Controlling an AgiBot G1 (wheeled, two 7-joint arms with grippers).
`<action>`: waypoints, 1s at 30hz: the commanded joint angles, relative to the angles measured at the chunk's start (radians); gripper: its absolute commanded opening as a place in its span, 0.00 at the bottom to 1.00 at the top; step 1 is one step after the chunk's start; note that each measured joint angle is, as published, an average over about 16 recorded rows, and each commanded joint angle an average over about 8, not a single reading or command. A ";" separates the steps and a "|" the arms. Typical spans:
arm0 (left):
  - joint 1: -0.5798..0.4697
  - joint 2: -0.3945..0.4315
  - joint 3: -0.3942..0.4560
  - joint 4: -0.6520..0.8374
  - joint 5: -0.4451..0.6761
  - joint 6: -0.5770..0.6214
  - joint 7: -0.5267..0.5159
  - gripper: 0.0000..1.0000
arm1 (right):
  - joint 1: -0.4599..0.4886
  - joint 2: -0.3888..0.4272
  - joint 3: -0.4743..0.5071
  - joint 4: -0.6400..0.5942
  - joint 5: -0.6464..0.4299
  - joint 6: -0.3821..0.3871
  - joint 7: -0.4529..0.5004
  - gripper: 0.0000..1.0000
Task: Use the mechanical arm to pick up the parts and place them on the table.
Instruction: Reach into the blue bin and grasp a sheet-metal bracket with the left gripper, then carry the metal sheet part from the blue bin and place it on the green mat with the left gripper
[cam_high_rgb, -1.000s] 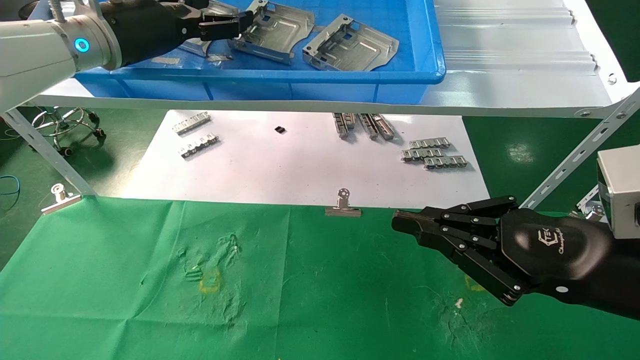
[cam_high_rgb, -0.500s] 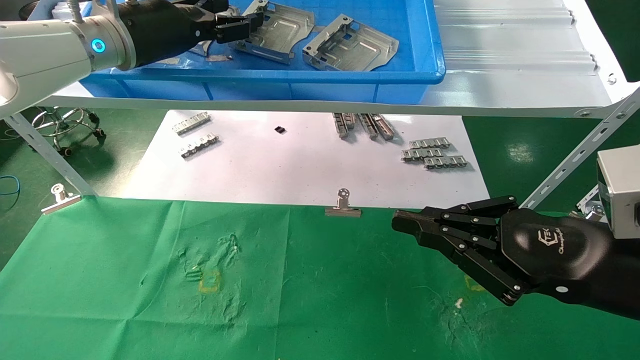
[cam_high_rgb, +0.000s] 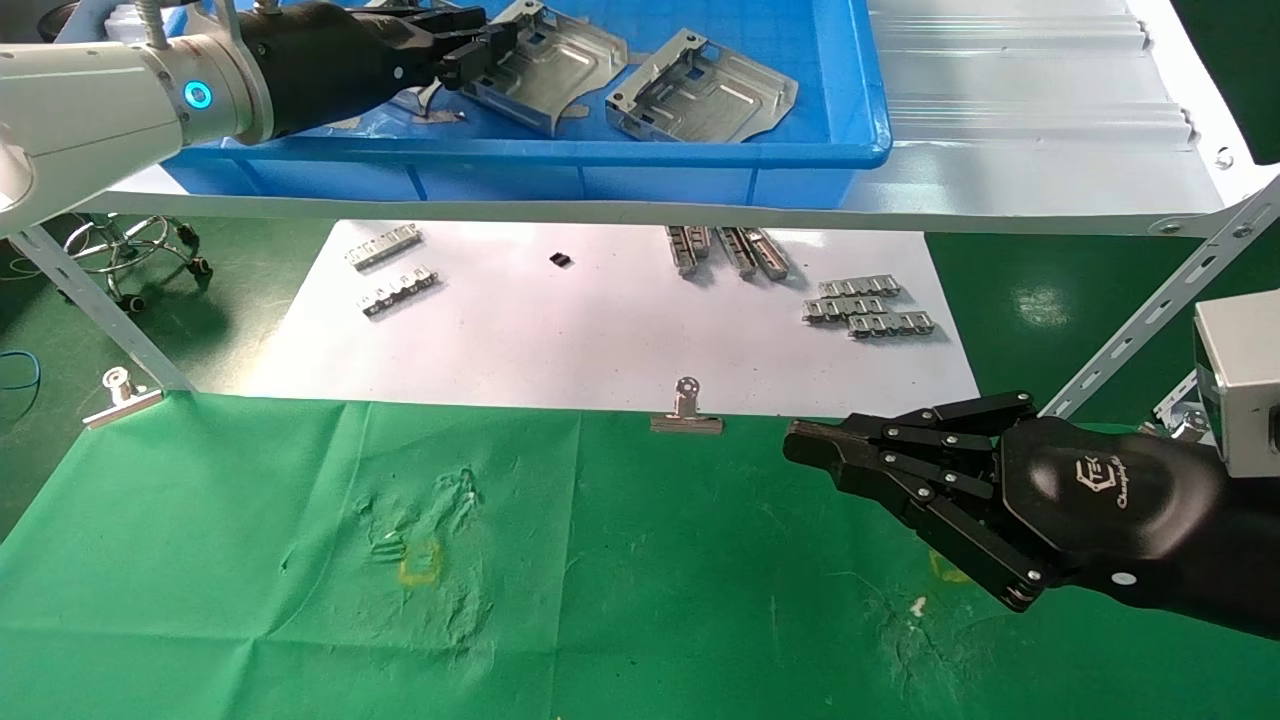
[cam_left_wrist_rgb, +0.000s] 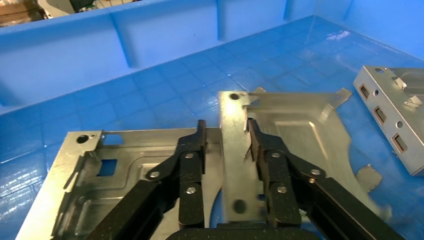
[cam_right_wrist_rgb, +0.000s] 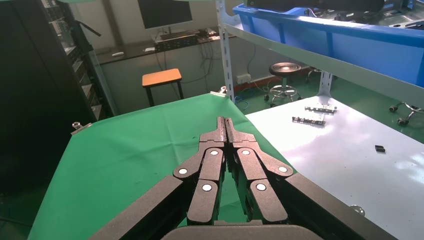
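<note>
Head view: glossy black left gripper (cam_high_rgb: 478, 52) is closing on rim of shiny silver stamped part (cam_high_rgb: 545, 68) in blue plastic bin (cam_high_rgb: 850, 90). No part lies on green cloth table (cam_high_rgb: 600, 580) yet; black right gripper (cam_high_rgb: 800, 440), fingers together, idles above it.

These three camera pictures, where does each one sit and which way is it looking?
Head view: up on the robot's head, looking forward and down at the green table and blue bin; both arms show.
Left wrist view: on the left arm inside the bin; left gripper closes on the rim of a metal part.
Right wrist view: on the right arm above the table; right gripper shut, empty.
Shared: the head view also shows that part.
</note>
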 joint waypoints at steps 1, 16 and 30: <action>-0.001 0.000 0.001 0.000 0.001 0.001 -0.001 0.00 | 0.000 0.000 0.000 0.000 0.000 0.000 0.000 0.00; -0.009 -0.009 -0.003 -0.009 -0.004 0.018 0.000 0.00 | 0.000 0.000 0.000 0.000 0.000 0.000 0.000 0.00; -0.026 -0.060 -0.030 -0.032 -0.043 0.125 0.020 0.00 | 0.000 0.000 0.000 0.000 0.000 0.000 0.000 0.00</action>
